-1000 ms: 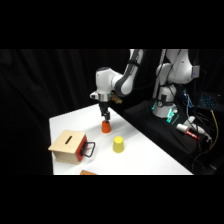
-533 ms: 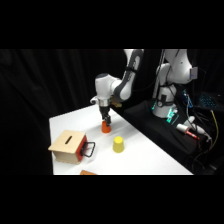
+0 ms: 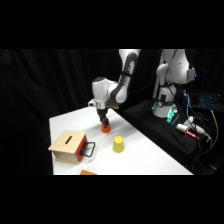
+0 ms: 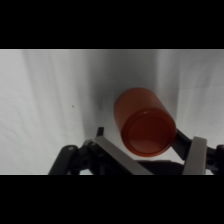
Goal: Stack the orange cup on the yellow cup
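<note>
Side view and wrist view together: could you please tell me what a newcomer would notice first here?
The white arm's end effector comes down over the small orange-red plastic cup on the white table, and that cup fills the wrist view between the fingers. The small plain yellow plastic cup stands apart, nearer the camera, with a wooden box to its left.

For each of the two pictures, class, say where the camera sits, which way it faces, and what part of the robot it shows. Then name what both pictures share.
Side view: stands beside the table, looking across and down; shows the arm reaching from its base at upper right, the gripper on the orange cup, the yellow cup and the wooden box.
Wrist view: sits on the wrist, looking down past the gripper; shows its black linkage and two fingers flanking the orange cup.
Shared: orange cup, gripper, white table.
</note>
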Tool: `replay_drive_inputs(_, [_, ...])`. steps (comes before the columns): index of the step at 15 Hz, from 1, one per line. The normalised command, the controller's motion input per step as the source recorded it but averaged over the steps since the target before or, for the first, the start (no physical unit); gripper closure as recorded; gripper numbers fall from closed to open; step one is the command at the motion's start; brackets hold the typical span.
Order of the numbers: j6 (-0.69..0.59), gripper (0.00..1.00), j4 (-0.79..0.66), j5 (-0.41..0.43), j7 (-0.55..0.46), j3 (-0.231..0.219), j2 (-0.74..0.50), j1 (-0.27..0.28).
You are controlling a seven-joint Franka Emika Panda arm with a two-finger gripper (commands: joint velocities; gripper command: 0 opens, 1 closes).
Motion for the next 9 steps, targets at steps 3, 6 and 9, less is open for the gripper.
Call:
replay_drive_inputs(3, [0.0,0.25,0.11,0.133,-0.22,0.124,0.06,-0.104])
replay_drive_inputs(6, [-0.04,0.51,0.07,0.088,-0.17,0.074,0.0,-0.052])
replay_drive_inputs(9, [-0.07,0.54,0.04,0.043,-0.13,0.025,-0.05,-0.021])
